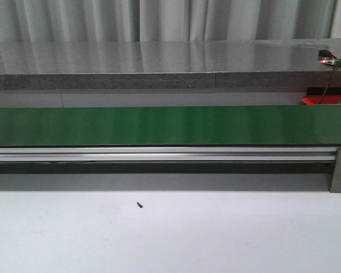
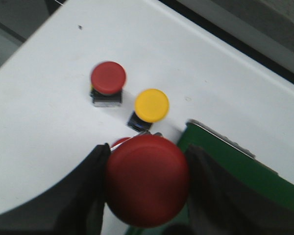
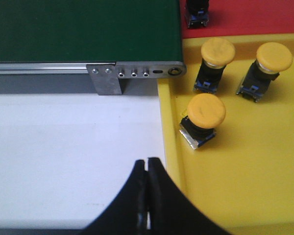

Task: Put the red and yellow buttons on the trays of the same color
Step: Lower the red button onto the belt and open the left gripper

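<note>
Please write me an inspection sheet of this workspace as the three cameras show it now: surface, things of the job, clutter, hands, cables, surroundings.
Surface: white table, green conveyor belt across it on a metal rail.
Job's things: three yellow buttons upright in the yellow tray; red tray beside it, with one dark button base at the view's edge, cap unseen. On the table stand a red button and a yellow button; a third red cap barely shows behind the held one.
Clutter: small dark speck on the table.
Hands: left hand shut on a large red button; right hand shut, empty.
Cables: thin wires at far right.
Surroundings: grey ledge, pale curtain.
</note>
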Robot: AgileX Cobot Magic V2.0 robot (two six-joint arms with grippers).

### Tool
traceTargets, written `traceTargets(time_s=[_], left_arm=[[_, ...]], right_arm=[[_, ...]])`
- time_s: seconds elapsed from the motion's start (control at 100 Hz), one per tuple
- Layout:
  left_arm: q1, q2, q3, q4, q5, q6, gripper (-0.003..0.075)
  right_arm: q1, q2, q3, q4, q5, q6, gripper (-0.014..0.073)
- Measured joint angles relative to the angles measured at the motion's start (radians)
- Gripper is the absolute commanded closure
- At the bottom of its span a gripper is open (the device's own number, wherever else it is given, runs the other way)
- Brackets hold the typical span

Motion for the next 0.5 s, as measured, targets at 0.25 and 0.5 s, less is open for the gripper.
traceTargets(time_s=[0.25, 0.5], left_arm=[[-0.108, -0.002, 0.099, -0.004, 0.002, 0.000, 0.0575], [-0.142, -0.002, 0.173, -0.006, -0.014, 0.000, 0.0569]], right_arm=[[0.000, 0.000, 0.000, 0.000, 0.000, 0.000, 0.0660], [0.000, 0.000, 0.000, 0.000, 0.000, 0.000, 0.0660]])
